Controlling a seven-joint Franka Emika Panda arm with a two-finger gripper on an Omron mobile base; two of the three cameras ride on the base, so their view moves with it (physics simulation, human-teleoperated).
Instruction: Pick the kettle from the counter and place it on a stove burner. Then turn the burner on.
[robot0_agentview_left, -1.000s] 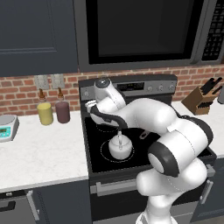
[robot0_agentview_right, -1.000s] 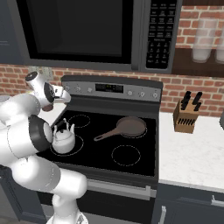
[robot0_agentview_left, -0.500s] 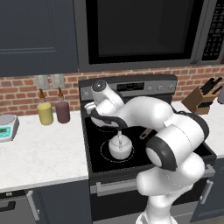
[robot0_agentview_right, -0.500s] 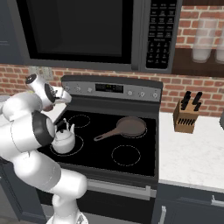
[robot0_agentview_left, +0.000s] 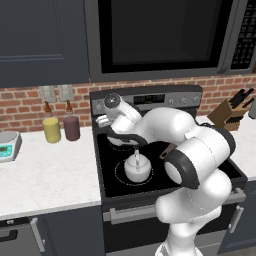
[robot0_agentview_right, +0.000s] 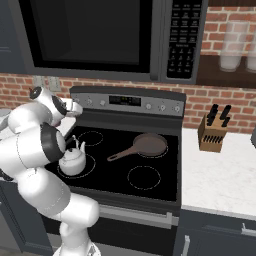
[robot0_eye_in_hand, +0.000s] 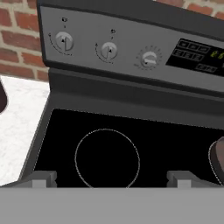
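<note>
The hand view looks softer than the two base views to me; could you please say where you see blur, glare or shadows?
Hand view: knobs and display slightly blurred, no glare. Left base view: kettle soft-edged, faint shadow. Right base view: evenly lit, skillet sharpest.

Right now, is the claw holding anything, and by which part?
Nothing. The claw is open and empty, facing the knobs; the kettle sits free on the burner.

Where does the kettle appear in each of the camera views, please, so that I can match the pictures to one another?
Left base view: the kettle sits at centre, on the front left burner ring, under the arm.
Right base view: it sits at the left, on the same ring beside the robot's body.
Hand view: the kettle is not in it.
Shared landmark: the stove's control panel.
</note>
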